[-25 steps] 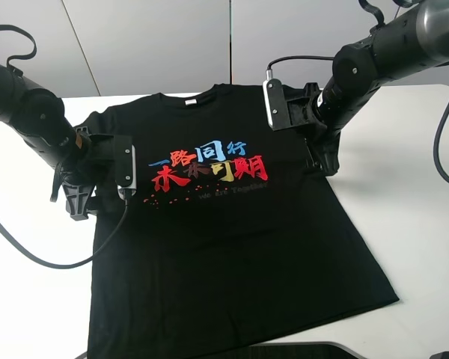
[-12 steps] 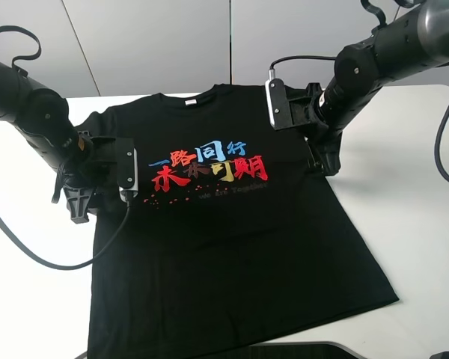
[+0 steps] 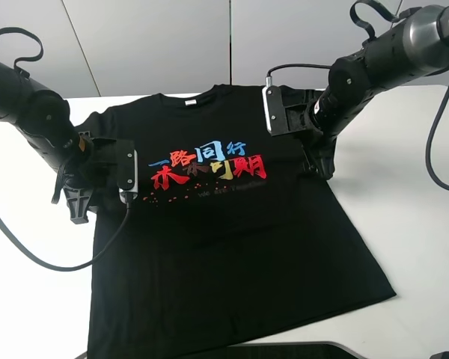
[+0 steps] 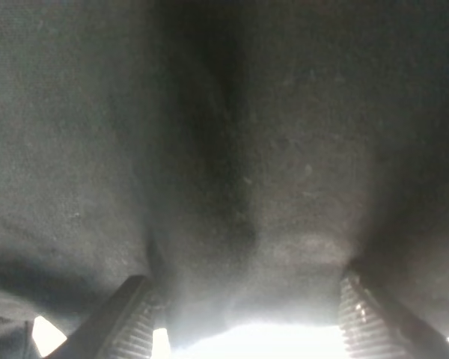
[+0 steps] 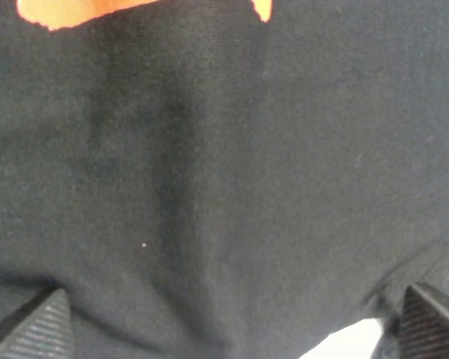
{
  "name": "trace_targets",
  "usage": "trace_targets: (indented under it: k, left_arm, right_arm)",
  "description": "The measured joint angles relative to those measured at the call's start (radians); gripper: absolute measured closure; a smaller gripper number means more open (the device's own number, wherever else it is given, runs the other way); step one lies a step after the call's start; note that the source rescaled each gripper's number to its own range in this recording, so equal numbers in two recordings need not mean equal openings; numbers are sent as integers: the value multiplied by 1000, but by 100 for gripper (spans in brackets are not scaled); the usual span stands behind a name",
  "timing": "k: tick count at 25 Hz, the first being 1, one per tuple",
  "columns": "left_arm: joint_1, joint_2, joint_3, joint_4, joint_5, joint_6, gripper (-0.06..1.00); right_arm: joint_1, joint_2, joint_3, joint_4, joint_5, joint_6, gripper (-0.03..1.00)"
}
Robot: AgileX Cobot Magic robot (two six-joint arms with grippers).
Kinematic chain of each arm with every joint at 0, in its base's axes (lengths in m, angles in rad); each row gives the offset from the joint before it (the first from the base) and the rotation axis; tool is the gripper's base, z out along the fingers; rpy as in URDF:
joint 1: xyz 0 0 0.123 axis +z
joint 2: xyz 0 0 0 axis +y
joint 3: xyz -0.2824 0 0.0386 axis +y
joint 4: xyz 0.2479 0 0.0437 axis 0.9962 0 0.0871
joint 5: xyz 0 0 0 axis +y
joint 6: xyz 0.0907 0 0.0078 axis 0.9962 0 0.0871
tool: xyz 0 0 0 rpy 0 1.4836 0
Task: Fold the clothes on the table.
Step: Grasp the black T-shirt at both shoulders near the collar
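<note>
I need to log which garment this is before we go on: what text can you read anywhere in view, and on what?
"一路同行": upper row of the chest print on the black T-shirt.
"未来可期": lower row of the same print.
Small faint line just under the print: too blurred to read.
White neck label: too small to read.
Wrist views: fabric only, no readable text.
</note>
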Motion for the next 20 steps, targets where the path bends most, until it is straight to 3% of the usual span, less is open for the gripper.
trace_targets:
  k: [5,16,20]
  left_arm:
    - [0,0,0,3,-2,0,25]
    - [0,0,0,16,-22,-19,25]
    - [0,0,0,20,-27,-22,25]
  right_arm:
    - [0,13,-5,0,-36,8,22]
    - [0,20,-5,5,-84,56,24]
    - [0,23,-5,7,-84,58,32]
